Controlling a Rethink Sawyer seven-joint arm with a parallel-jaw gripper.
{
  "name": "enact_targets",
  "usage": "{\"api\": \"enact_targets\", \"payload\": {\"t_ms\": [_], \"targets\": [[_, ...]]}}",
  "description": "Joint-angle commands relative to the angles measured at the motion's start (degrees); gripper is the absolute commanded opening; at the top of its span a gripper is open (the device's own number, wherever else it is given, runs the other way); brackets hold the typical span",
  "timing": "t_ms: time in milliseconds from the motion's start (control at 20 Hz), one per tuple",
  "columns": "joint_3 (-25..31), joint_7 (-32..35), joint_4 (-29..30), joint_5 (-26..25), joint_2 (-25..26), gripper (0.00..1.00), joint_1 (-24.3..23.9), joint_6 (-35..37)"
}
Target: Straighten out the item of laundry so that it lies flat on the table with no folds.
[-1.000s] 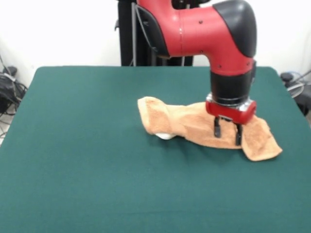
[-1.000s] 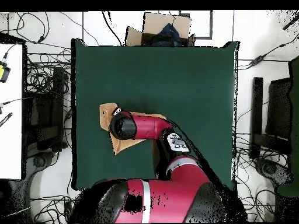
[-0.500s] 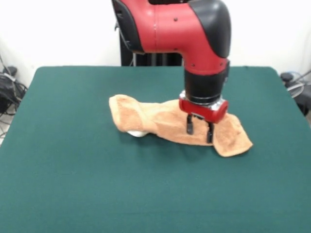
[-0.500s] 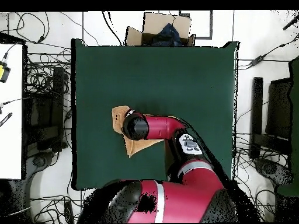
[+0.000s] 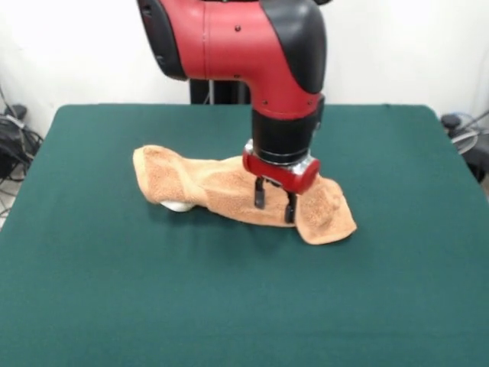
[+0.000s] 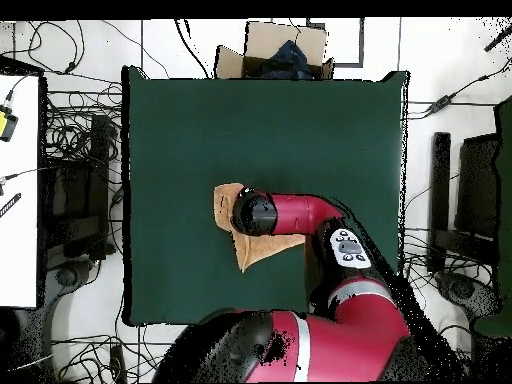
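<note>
Lighting bright, even, diffuse. Soft shadow on the table (image 5: 114, 290) just under the towel (image 5: 206, 183) and hand (image 5: 274, 205). Faint sheen on the red arm (image 5: 221, 38) above the towel. Front view slightly soft; wall behind arm near white.

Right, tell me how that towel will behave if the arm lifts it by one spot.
The towel is probably floppy: it lies bunched in soft folds and sags over a white bit at its underside. Lifted at the gripper, it would likely drape rather than hold shape. It looks light, and its terry pile may drag on the table rather than slide freely.
</note>
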Motion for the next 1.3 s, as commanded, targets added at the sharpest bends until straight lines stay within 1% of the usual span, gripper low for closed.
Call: {"api": "enact_targets", "payload": {"t_ms": [50,200,350,500,650,800,1000,1150,1300], "targets": [[0.2,-8.15,-3.19,-5.21,-2.3,1.0,0.53,8.06],[2.06,-8.4,-4.83,-4.09,-4.63,1.0,2.16,13.91],[2.75,-6.75,-5.7,-2.66,-6.45,1.0,4.32,17.96],[2.8,-2.69,-5.49,-0.64,-8.8,1.0,7.5,21.62],[2.95,0.83,-6.0,0.56,-9.39,1.0,9.7,22.42],[1.93,6.08,-8.0,1.36,-8.12,1.0,12.88,20.29],[1.42,9.3,-10.06,3.36,-5.01,1.0,14.86,16.28],[0.73,9.74,-11.25,4.29,-3.04,1.0,15.86,14.3],[-0.47,10.48,-11.97,4.49,-0.63,1.0,17.05,10.78]]}}
